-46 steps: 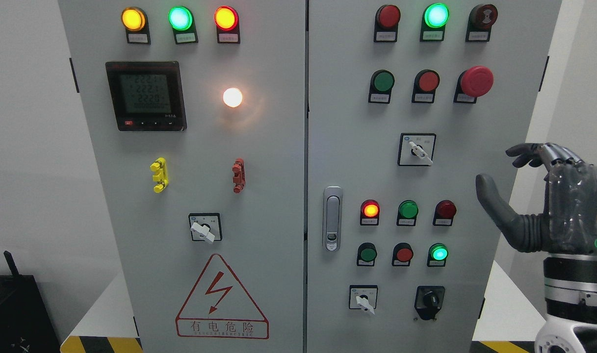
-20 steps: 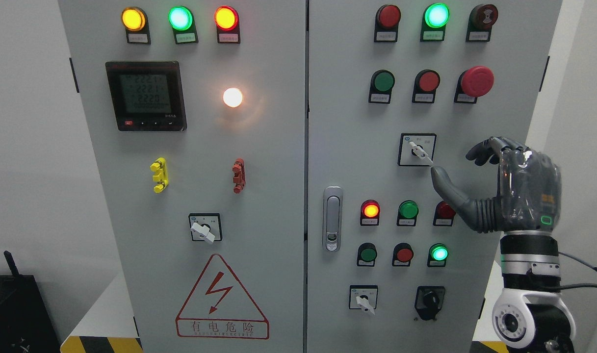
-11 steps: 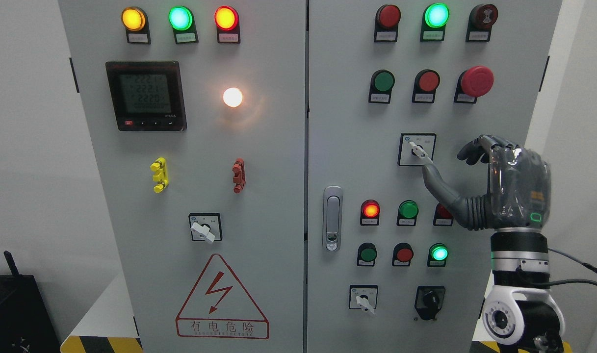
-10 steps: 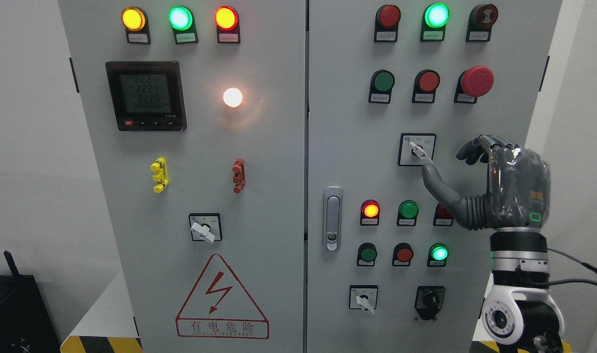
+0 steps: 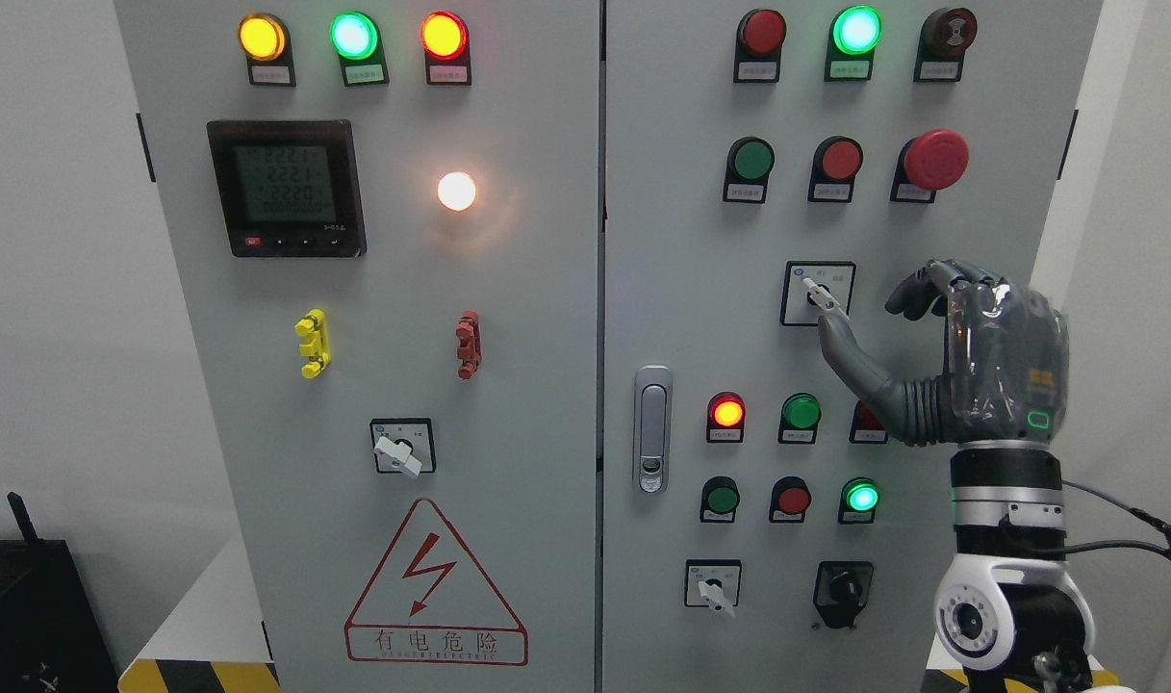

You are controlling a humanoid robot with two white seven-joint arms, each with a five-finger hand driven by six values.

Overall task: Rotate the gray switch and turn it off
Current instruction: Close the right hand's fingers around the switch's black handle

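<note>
Right hand [image 5: 941, 351] is raised in front of the cabinet's right door [image 5: 681, 289], fingers apart and holding nothing. Thumb tip is at the lower end of the gray switch [image 5: 822, 296]; its lever is tilted down-right, mid-door, under the red mushroom button [image 5: 934, 159].

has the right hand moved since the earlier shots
Yes. The right hand has moved left, in from the cabinet's right edge toward the gray switch; its thumb tip now sits just below the switch's lever.
</note>
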